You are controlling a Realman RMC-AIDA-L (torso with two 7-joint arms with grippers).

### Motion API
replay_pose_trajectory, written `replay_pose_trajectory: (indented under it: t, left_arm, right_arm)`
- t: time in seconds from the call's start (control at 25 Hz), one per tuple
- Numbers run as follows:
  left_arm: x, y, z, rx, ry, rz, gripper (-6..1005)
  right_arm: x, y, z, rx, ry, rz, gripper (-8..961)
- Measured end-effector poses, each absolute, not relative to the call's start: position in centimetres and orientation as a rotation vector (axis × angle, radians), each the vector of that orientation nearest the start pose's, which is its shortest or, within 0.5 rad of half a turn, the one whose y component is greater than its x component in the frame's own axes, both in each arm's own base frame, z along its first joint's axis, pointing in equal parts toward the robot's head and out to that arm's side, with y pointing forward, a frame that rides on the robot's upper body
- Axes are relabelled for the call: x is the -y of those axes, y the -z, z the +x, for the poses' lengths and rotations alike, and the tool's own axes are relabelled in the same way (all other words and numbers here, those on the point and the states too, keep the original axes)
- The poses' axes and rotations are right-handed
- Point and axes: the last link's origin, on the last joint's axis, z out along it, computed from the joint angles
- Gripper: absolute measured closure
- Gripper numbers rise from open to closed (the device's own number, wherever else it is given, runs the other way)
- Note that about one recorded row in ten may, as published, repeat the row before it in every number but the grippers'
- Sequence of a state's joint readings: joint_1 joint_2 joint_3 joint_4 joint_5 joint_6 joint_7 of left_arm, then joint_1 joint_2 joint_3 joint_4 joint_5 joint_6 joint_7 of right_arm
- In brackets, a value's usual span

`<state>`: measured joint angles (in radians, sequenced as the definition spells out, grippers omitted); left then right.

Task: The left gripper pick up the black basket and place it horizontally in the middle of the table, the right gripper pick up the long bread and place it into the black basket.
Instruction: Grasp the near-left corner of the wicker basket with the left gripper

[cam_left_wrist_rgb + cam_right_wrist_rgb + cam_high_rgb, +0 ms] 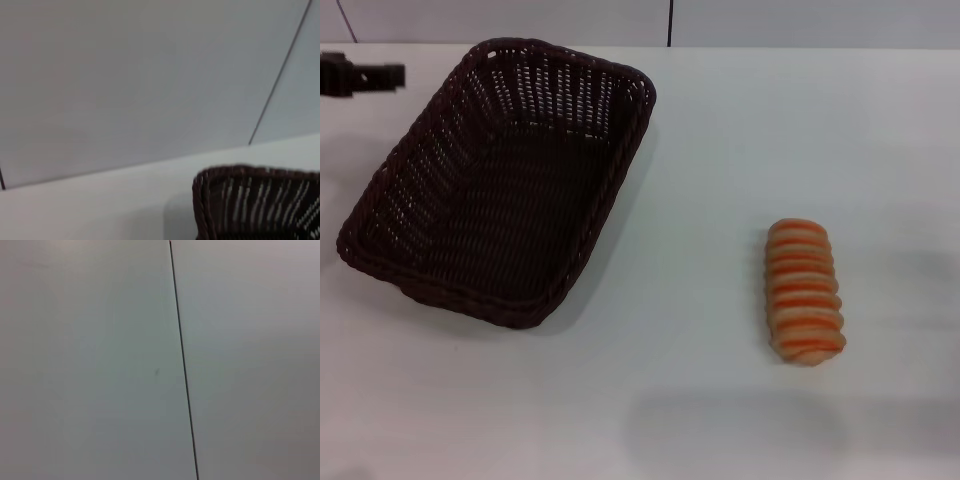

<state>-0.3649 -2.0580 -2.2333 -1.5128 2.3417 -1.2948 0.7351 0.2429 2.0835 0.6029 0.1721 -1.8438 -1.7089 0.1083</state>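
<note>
The black basket lies empty on the white table at the left, set at a slant, its long side running from the near left to the far right. Its braided rim also shows in the left wrist view. The left gripper shows as a black tip at the far left edge of the head view, apart from the basket's far left rim. The long bread lies striped side up on the table at the right, lengthwise towards me. The right gripper is out of view.
A pale wall with a thin dark seam stands behind the table's far edge. The right wrist view shows only this wall and seam. Bare tabletop lies between the basket and the bread.
</note>
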Motion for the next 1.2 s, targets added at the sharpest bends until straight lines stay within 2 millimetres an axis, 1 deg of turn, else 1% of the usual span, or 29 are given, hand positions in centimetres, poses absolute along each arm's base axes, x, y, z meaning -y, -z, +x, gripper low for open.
replay_pose_trajectory:
  t: [0.16, 0.24, 0.28, 0.44, 0.48, 0.56, 0.64, 0.72, 0.76, 0.92, 1.2]
  left_arm:
    - [-36.9, -11.4, -24.4, 1.022, 0.123, -2.118, 238]
    - [-36.9, -11.4, -24.4, 1.022, 0.123, -2.118, 240]
    - [-37.3, -10.4, -24.7, 1.039, 0.091, -2.130, 241]
    - [-37.4, -9.8, -24.9, 1.050, 0.072, -2.140, 245]
    - [-37.6, -9.3, -25.3, 1.055, 0.047, -2.138, 245]
    - [-37.6, -9.1, -25.4, 1.056, 0.042, -2.138, 247]
    - [-37.8, -8.4, -25.9, 1.063, 0.023, -2.140, 249]
    - [-37.8, -8.4, -25.9, 1.063, 0.023, -2.140, 251]
    - [-38.0, -7.5, -26.6, 1.081, -0.021, -2.151, 252]
    - [-38.1, -7.1, -27.0, 1.088, -0.058, -2.155, 255]
    - [-38.1, -6.6, -26.8, 1.072, -0.088, -2.169, 261]
  right_arm:
    - [-24.2, -4.4, 34.2, -0.315, -0.870, -1.173, 226]
    - [-24.1, -4.4, 34.2, -0.315, -0.870, -1.173, 227]
    - [-24.2, -4.4, 34.2, -0.315, -0.870, -1.173, 227]
    - [-24.2, -4.4, 34.2, -0.314, -0.871, -1.173, 227]
    - [-24.2, -4.4, 34.2, -0.314, -0.872, -1.173, 227]
    - [-24.2, -4.4, 34.2, -0.313, -0.872, -1.173, 227]
    - [-24.2, -4.4, 34.2, -0.313, -0.872, -1.173, 227]
    - [-24.2, -4.4, 34.2, -0.313, -0.872, -1.173, 227]
    - [-24.2, -4.4, 34.2, -0.313, -0.872, -1.173, 227]
    - [-24.2, -4.4, 34.1, -0.312, -0.874, -1.173, 228]
    - [-24.3, -4.4, 34.1, -0.310, -0.876, -1.174, 228]
